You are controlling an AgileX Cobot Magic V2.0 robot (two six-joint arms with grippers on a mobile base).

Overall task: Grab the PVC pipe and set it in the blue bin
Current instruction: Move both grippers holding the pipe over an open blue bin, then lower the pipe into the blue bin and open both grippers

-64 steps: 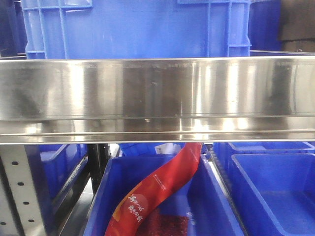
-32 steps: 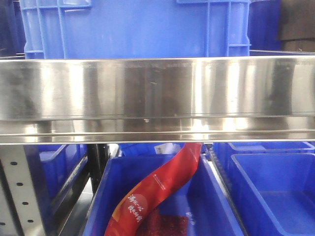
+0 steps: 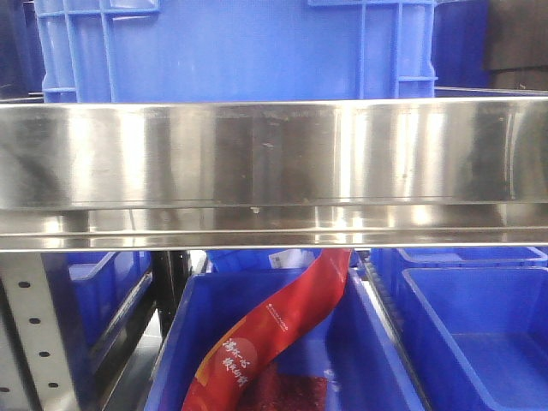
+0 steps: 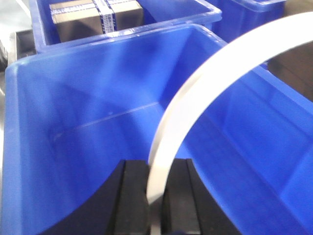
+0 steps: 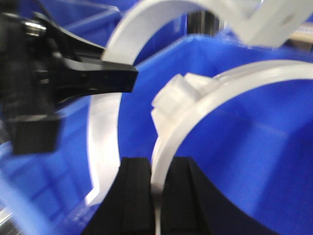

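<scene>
**Both grippers clamped on white arcs over a blue bin**

The left gripper (image 4: 156, 169) has its two matte black fingers nearly together. They pinch the PVC pipe (image 4: 210, 78), a smooth, flat-sided white band. From the fingers the pipe rises and bends right in a gentle arc above the blue bin (image 4: 98, 83). Its upper end passes over the bin's right rim and is cut off by the frame. The bin's glossy plastic walls drop to a bare floor, so there is open room below the pipe. Behind the far rim stands another blue bin (image 4: 195, 14) holding a taped cardboard box (image 4: 73, 14).

In the right wrist view the right gripper (image 5: 156, 166) is likewise narrowed onto a second white arc (image 5: 234, 81). This arc carries a blocky squared fitting (image 5: 173, 100). The view is blurred. To its left the pipe curves up past the other arm's black finger and ends in a blunt square tip at the top right.

The front camera faces a brushed steel shelf rail (image 3: 274, 163). A blue crate (image 3: 240, 51) sits above the rail, and a red pouch (image 3: 282, 317) lies in a lower bin.
</scene>
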